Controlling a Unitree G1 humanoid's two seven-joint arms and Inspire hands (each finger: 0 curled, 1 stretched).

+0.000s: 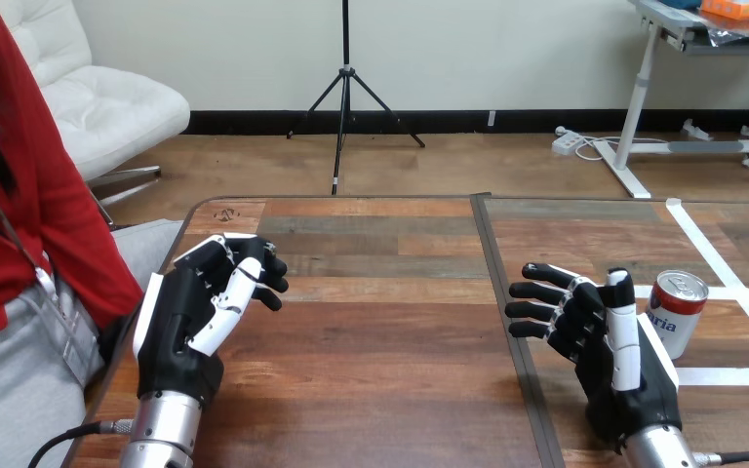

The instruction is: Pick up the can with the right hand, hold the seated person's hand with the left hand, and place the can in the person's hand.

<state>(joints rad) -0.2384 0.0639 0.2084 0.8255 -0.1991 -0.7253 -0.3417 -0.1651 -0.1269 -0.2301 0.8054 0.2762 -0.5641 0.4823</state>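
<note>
A red and white can with a silver top stands upright on the right part of the wooden table. My right hand is just left of the can, thumb side next to it, fingers relaxed and pointing left, holding nothing. Whether the hand touches the can I cannot tell. My left hand hovers over the table's left part near the edge, its fingers loosely bent and empty. The person sits at the table's left side, beside my left hand.
White tape lines mark a square on the table around the can. A dark seam runs front to back across the table between my two hands. The table's left edge lies just left of my left forearm.
</note>
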